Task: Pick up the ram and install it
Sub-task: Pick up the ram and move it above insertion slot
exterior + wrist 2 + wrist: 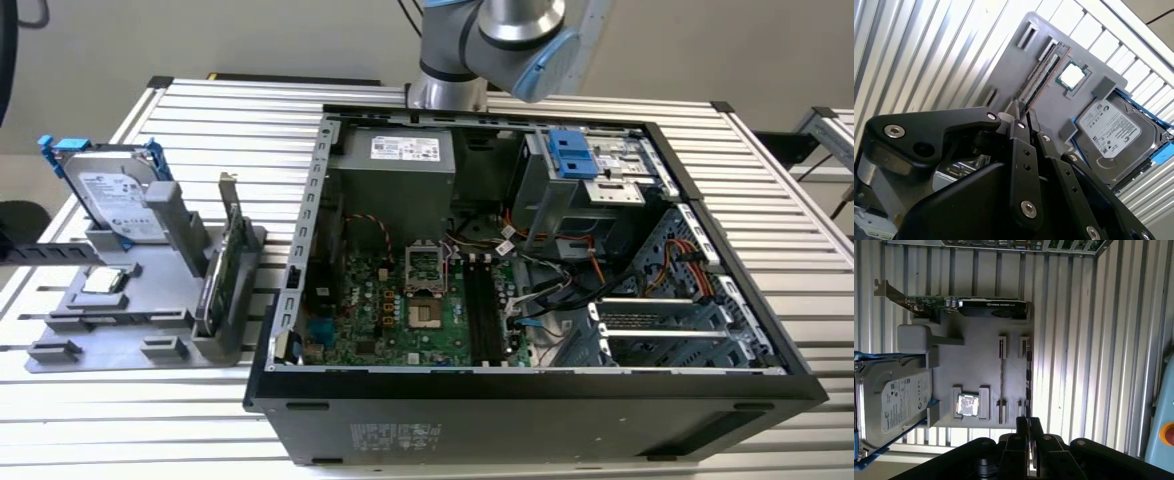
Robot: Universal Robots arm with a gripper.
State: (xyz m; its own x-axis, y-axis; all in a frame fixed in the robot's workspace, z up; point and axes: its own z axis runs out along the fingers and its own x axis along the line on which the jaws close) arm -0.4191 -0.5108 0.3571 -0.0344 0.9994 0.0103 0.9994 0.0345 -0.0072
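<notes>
Grey tray point(134, 335) at the exterior view's left carries hard drive point(118, 195), chip point(967, 405), green card point(230, 262) and the ram point(1028, 382), slotted beside the chip. Gripper point(1028, 422) hangs over the ram's end, fingers pinched together, holding another ram stick.

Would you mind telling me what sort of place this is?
Probably a robotic PC-assembly test bench: an open computer case, a grey parts holder and a robot arm over a slatted metal table.

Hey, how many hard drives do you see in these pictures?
1. The silver hard drive in blue rails sits on the grey holder, at the exterior view's left beside the open computer case. The case's drive bays might hide another.
</notes>
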